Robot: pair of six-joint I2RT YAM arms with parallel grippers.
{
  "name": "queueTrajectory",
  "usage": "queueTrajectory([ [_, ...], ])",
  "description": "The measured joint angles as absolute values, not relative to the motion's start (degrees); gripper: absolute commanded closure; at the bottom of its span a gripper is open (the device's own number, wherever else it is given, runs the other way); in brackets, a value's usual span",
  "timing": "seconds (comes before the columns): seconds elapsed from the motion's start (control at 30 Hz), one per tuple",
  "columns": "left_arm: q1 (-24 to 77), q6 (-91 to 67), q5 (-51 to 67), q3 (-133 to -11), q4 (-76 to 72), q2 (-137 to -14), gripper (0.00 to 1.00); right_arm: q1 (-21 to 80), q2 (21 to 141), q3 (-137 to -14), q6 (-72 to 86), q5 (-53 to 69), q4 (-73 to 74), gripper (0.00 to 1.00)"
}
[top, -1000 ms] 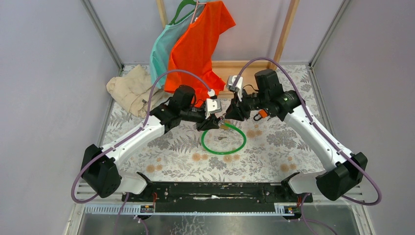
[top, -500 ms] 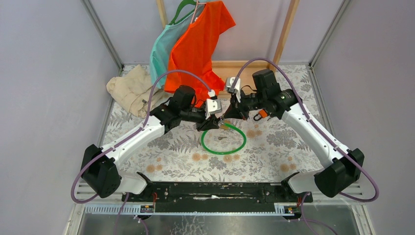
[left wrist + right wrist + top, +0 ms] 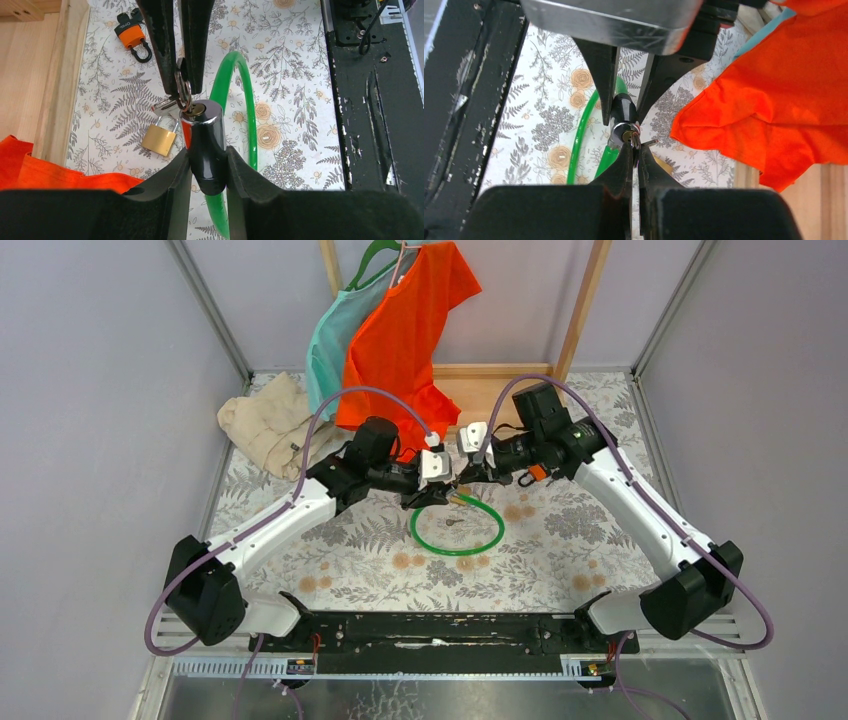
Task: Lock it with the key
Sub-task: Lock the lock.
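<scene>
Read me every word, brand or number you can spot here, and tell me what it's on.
"OPEL", or something close, blurred: white letters on the black end of the orange padlock.
Brass padlock: no marking can be read.
Nothing else carries legible text.

I'm driving this from afar, and it's plainly a robot test cell in a lab, not a home. Plain grey panels (image 3: 90, 390) on metal posts (image 3: 212, 315) box in the worktop (image 3: 580, 540) with its flowered cloth. Behind the left claw (image 3: 207, 157) and right claw (image 3: 183, 92), both arms bolt to a black rail (image 3: 440, 632). Beyond the claws a wooden frame (image 3: 582, 310) carries an orange shirt (image 3: 400, 330) and a teal shirt (image 3: 333, 335). At the claws are a green cable lock (image 3: 455, 548) and a brass padlock (image 3: 159, 140).
</scene>
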State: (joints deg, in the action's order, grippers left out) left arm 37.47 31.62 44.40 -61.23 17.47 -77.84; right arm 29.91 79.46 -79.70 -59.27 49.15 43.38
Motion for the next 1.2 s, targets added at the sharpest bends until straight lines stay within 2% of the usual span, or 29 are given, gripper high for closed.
queueTrajectory([
  [0.47, 37.5, 34.0, 46.7, -60.7, 16.5, -77.7, 1.00, 30.4, 80.0, -82.3, -76.9, 49.2, 50.6, 1.00],
  [1.2, 37.4, 35.9, 46.1, -58.6, 13.1, -77.4, 1.00, 30.7, 80.0, -82.6, -71.6, 46.9, 50.0, 1.00],
])
